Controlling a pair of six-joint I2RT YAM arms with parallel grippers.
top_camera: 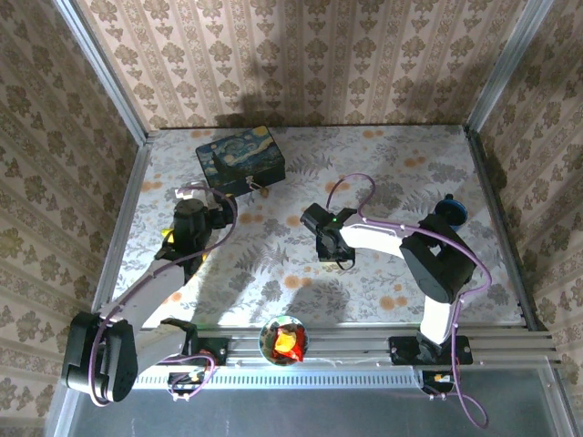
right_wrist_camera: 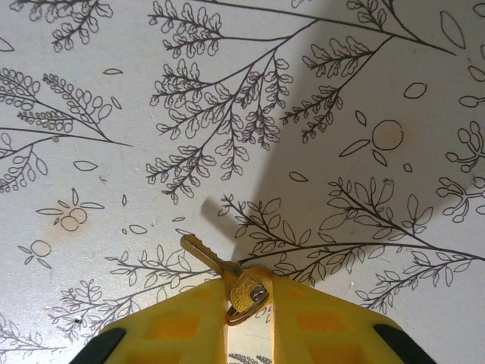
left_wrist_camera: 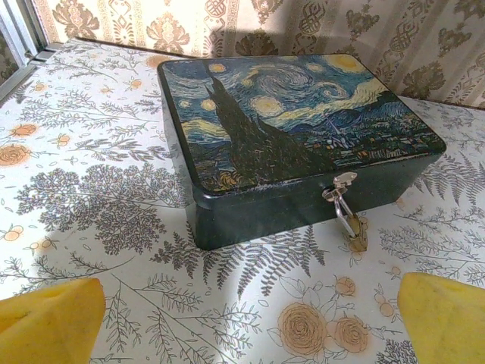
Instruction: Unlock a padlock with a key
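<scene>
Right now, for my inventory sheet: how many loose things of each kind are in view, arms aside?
painted box: 1
padlock: 1
key: 1
blue cup: 1
bowl: 1
Total: 5

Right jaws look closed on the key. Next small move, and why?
Probably lift the right gripper slightly to test the grip: its jaws pinch the key by its head, blade near the table, and the padlock hangs on the box.

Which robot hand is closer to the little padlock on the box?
Left. The left hand, open, faces the padlock just ahead; the right hand, pinching the key, sits farther off to its right.
</scene>
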